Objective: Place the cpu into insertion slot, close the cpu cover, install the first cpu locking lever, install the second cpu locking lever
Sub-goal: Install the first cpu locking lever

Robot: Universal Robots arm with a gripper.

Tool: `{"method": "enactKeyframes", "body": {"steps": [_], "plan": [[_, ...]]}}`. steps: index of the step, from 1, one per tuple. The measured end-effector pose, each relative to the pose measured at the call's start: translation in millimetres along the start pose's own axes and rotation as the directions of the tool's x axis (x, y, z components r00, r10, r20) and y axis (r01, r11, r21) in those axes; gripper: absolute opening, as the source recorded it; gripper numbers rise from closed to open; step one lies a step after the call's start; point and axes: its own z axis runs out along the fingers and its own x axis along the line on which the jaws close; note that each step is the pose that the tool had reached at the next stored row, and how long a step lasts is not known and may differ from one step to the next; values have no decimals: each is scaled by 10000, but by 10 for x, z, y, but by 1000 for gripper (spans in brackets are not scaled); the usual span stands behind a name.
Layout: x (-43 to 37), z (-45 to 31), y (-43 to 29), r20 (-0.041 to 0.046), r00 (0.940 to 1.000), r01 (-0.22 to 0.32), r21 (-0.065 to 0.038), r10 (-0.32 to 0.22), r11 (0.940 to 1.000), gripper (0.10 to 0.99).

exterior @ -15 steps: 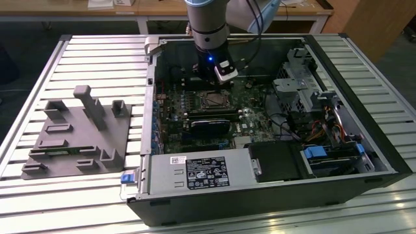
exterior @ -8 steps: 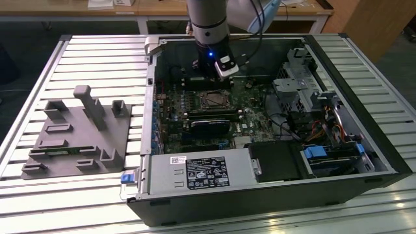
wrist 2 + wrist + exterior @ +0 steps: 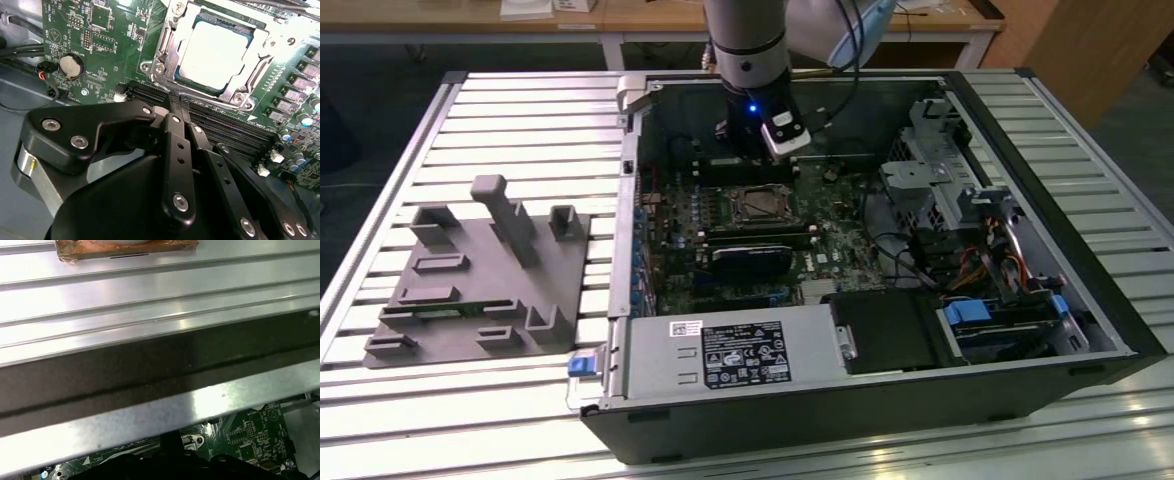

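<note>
The cpu [image 3: 214, 54] sits in the insertion slot [image 3: 186, 75] just beyond the gripper [image 3: 177, 107], with the cpu cover [image 3: 167, 45] lying around it. The gripper's fingers are pressed together, holding nothing.

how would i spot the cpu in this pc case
Find the green motherboard inside the open computer case. On it sits a square silvery cpu cover; the cpu is the pale flat square showing through its window, unlike the long black slots beside it.
</note>
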Motion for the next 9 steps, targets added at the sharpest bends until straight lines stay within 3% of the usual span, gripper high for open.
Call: {"method": "enactKeyframes", "body": {"steps": [4,9], "plan": [[0,0,0,-4,10000,6,40,-6,10000,106],[0,7,-1,-114,9999,27,246,-24,9997,106]]}}
